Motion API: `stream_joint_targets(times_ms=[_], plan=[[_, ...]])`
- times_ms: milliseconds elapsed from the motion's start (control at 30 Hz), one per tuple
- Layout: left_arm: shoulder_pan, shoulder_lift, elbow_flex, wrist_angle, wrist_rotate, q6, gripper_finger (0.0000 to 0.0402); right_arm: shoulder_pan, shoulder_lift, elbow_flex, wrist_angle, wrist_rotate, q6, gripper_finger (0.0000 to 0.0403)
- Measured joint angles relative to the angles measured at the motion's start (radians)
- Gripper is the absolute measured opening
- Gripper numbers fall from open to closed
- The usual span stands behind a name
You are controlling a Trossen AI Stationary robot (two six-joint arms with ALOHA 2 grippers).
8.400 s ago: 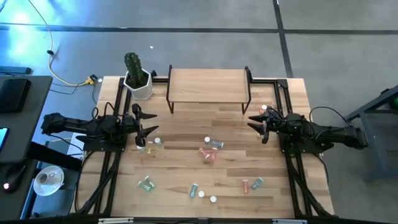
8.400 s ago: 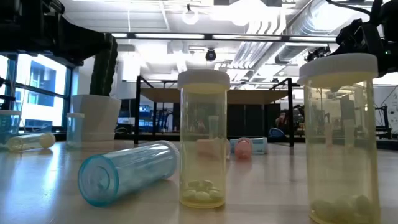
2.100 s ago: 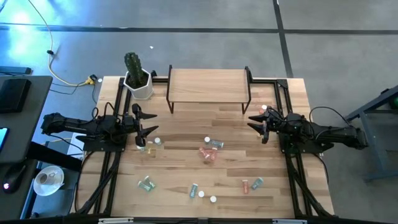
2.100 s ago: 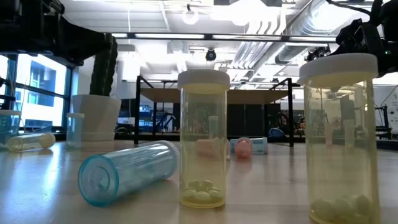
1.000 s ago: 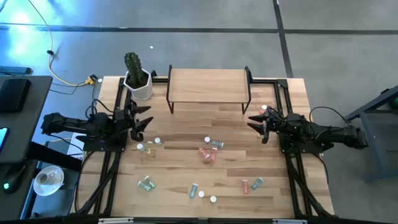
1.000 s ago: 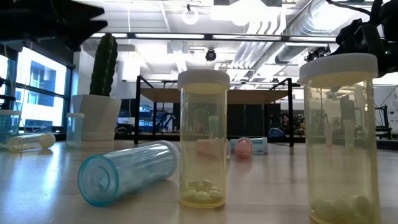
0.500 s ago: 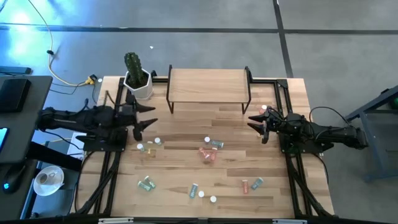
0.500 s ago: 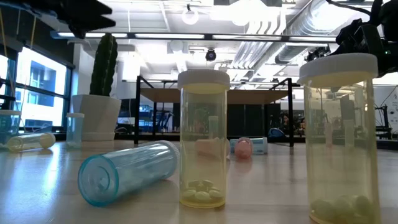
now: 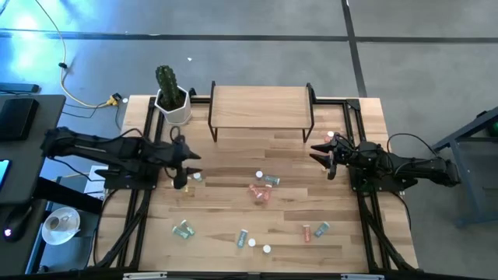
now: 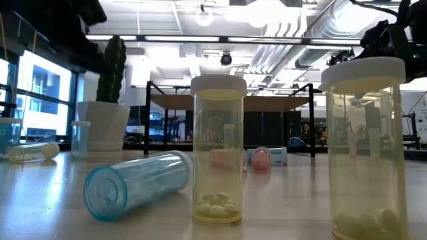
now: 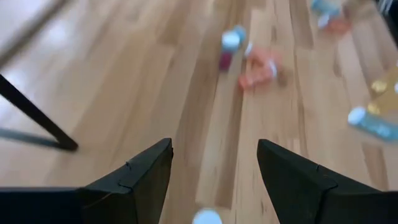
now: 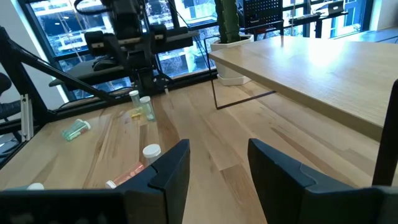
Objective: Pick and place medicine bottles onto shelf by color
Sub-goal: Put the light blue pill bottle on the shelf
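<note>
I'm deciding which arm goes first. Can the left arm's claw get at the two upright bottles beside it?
Probably yes: the left claw hangs open just beside the two upright bottles, with a yellow bottle lying right by them and nothing between.

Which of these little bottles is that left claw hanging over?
Start at the white pot with the cactus at the table's far left corner and come down to the open left gripper. Just beside it stands a bottle showing only its round white cap, upright while the pink ones farther right lie flat.
</note>
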Motion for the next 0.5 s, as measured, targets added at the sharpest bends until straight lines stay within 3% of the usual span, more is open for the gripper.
stream_joint_targets(times_ms=[500], plan=[[0.0, 0.109, 0.0, -0.06, 0.024, -0.105, 0.0226, 0.0, 0.0, 0.0, 0.0, 0.0, 0.0, 0.0154]])
